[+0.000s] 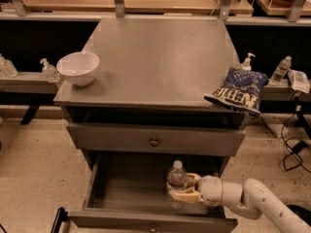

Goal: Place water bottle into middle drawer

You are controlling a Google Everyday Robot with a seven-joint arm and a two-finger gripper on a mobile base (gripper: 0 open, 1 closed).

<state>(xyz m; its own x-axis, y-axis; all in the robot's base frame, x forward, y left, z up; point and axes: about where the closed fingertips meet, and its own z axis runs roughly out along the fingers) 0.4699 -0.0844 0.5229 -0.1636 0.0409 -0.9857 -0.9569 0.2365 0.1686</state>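
Note:
The water bottle (176, 179) is clear plastic with a white cap and stands upright inside the open middle drawer (126, 191), toward its right side. My gripper (183, 187) reaches in from the lower right and is shut on the bottle's body, one cream finger (184, 196) in front of it and one behind. The drawer is pulled out at the cabinet's lowest tier, with a small knob (153, 227) on its front. The bottle's base shows faintly below my fingers, but I cannot tell whether it touches the drawer floor.
A closed drawer front with a knob (154, 141) is above the open one. On the cabinet top are a white bowl (77, 68) at the left and a blue chip bag (238, 91) at the right edge. Pump-top bottles (49, 70) stand on side shelves.

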